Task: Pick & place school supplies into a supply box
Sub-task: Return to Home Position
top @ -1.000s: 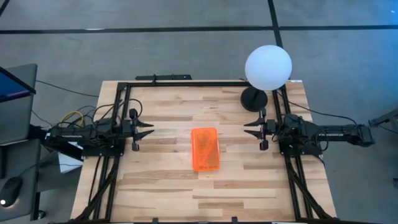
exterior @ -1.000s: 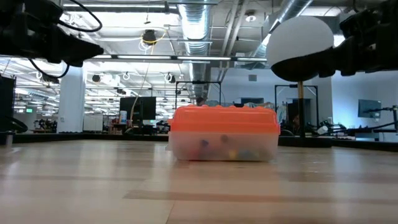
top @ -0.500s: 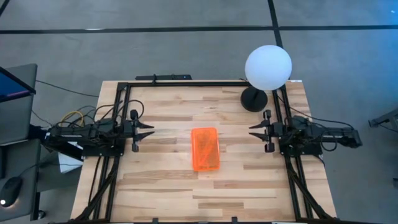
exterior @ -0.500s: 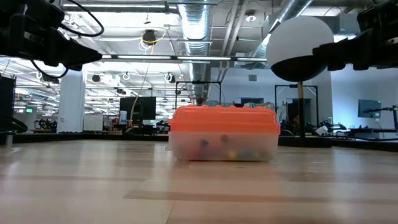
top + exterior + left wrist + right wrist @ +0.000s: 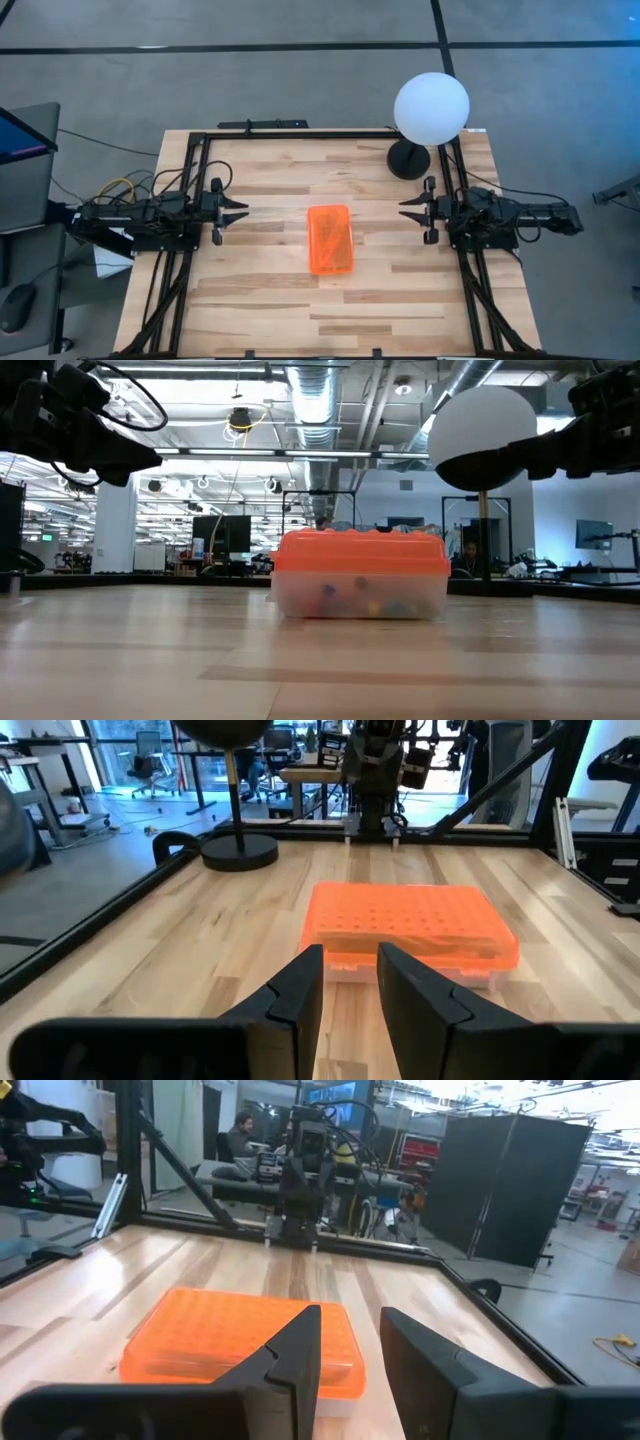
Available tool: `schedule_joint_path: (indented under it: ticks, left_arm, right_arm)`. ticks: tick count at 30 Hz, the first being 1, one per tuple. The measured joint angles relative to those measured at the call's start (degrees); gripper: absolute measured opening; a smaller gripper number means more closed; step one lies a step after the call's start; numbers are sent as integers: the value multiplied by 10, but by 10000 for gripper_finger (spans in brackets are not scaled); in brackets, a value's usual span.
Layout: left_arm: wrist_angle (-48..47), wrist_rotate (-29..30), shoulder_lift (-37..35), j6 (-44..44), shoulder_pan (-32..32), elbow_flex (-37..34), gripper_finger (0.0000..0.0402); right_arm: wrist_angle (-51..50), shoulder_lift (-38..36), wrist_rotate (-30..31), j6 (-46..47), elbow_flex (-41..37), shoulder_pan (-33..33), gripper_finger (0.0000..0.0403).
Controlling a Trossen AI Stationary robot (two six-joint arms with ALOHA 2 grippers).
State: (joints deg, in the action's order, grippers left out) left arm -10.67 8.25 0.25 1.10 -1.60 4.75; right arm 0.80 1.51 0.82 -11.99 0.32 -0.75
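Little is left that could go wrong, but 2 things are worth watching. The right gripper [image 5: 406, 210] sits close to the lamp [image 5: 431, 107], whose dark base is just beside that arm on the far side. A wide swing while folding home could clip the stand and tip the globe. The other risk is the box [image 5: 331, 240] itself. In the low view its orange lid looks level on the clear base, but none of the views shows whether it is latched. If it is only resting there, a later bump could spill the supplies [image 5: 360, 600], which show as coloured bits through the wall. Neither arm is near enough to the box to disturb it unless it moves forward again.

The left gripper [image 5: 238, 212] hangs above the table [image 5: 270, 310] near its own edge, fingers parted by a narrow gap and holding nothing. The right gripper mirrors it on the opposite side, also slightly parted and empty.

The box lies between the 2 grippers, straight ahead of each and well apart from both. It sits lower than the fingers, flat on the wood, with 1 long side turned towards each gripper. Each wrist view shows it framed just past the fingertips, with the other arm beyond it. The job looks finished apart from parking the arms.
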Motion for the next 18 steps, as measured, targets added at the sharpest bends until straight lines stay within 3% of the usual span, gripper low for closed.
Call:
schedule_joint_path:
  ticks: [18]
  left_arm:
    - [-4,0,0,-12,0,0,93]
  right_arm:
    - [0,-1,0,0,0,0,102]
